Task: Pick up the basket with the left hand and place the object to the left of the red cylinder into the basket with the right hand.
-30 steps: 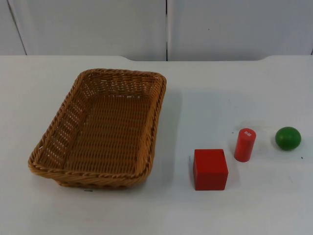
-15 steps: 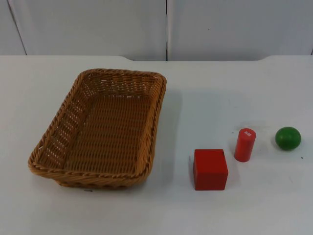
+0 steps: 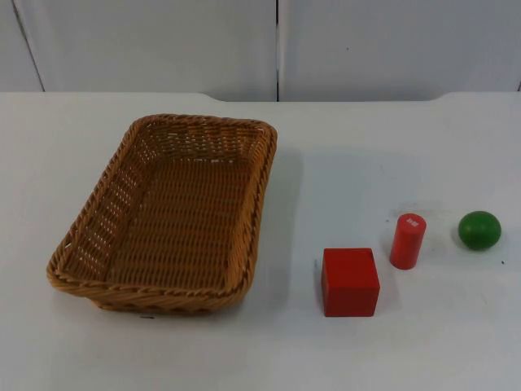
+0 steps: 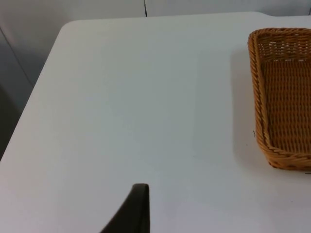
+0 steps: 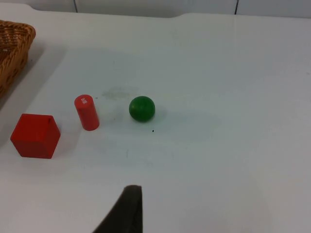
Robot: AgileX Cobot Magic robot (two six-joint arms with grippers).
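Just left of the upright red cylinder (image 3: 407, 240) on the white surface (image 3: 366, 155) sits the red wooden-looking cube (image 3: 350, 281), probably light, rigid and best pinched across flat sides, the empty woven wicker basket (image 3: 81, 277) farther left, both claws' state untellable.

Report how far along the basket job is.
Nothing is done yet. The basket sits on the table, unheld. The red cube rests left of the red cylinder, untouched. Still left: lift the basket, drop the cube in.
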